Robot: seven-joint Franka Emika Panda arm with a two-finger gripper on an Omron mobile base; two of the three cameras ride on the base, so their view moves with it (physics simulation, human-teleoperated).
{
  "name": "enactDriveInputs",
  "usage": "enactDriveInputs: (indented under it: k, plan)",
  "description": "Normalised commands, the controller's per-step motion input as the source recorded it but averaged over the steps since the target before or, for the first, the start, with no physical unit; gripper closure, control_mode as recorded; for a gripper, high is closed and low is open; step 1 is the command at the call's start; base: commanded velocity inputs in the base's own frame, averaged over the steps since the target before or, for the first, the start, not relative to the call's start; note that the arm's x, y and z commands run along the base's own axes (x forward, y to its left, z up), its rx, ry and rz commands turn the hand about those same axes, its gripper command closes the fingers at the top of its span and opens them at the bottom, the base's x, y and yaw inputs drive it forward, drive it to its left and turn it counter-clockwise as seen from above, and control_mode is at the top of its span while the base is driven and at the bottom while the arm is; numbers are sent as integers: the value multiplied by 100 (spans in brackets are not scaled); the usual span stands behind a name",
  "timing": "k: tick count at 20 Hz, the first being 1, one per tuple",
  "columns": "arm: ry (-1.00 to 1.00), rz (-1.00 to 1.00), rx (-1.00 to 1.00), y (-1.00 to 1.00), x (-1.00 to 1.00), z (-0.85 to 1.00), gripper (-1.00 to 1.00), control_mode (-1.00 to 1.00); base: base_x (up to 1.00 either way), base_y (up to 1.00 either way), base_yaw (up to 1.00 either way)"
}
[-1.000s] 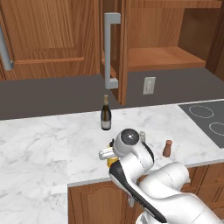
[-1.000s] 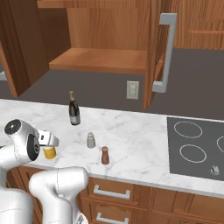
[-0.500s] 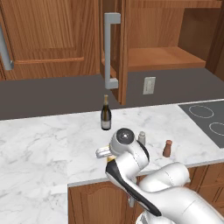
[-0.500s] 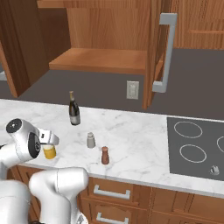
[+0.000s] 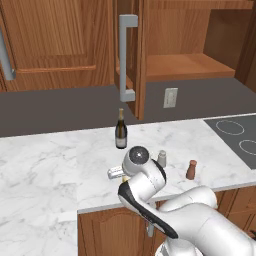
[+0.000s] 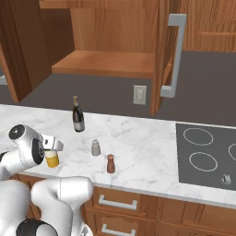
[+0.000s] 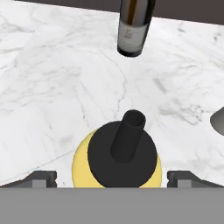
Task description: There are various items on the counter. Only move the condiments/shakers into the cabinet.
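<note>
The white marble counter (image 5: 45,165) runs under an open wooden cabinet (image 6: 103,62) whose shelf is bare. The gripper (image 7: 112,177) hangs with jaws spread wide, holding nothing — the yellow squeeze bottle (image 7: 117,157) stands directly below, between its fingertips. Beyond stands the wine bottle (image 7: 133,26); the grey shaker (image 6: 95,147) and brown shaker (image 6: 110,163) stand off to one side.

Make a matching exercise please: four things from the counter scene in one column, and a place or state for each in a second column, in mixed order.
Things:
1. wine bottle
2. yellow bottle
3. grey shaker
4. gripper

Places or states:
A. open
B. between the finger tips
C. nearest the back wall
D. beside the brown shaker

Pairs: 1-C, 2-B, 3-D, 4-A
</note>
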Motion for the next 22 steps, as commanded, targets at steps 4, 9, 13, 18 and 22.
enactDriveInputs:
  k: [4,9,13,18,22]
  plan:
    - [-1,0,0,0,11,-4,-100,-100,0,0,0]
    - [-1,0,0,0,2,-2,100,-100,0,0,0]
    - [0,0,0,0,0,0,100,-100,0,0,0]
    - [-11,0,0,-18,-26,38,100,-100,0,0,0]
    - [-8,0,-9,-42,-35,52,100,-100,0,0,0]
